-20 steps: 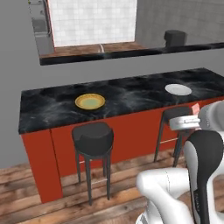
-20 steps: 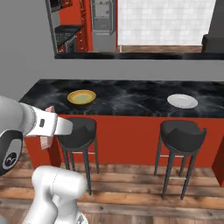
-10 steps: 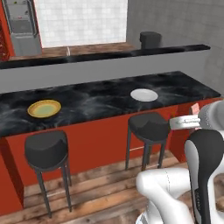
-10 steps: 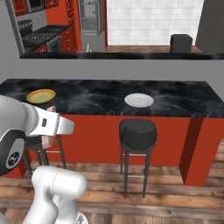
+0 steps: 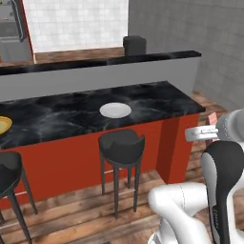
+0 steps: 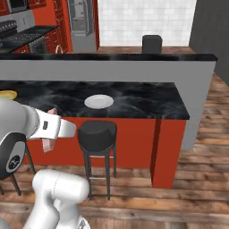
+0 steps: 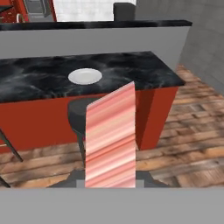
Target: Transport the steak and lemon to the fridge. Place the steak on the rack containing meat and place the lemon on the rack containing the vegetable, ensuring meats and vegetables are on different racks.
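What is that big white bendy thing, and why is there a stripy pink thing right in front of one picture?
The white bendy thing is a robot arm in a pretend, computer-drawn kitchen. Two pictures come from cameras riding behind it, one on each side. The third comes from a camera on its hand. The stripy pink thing is the steak, a slab of raw meat pinched in the gripper, so it looks huge up close. Ahead is a black counter with a white plate and a yellow bowl on it, and a black stool in front.

Pink-red striped steak (image 7: 110,140); black marbled counter (image 7: 39,83) on red base; white plate (image 7: 85,76).
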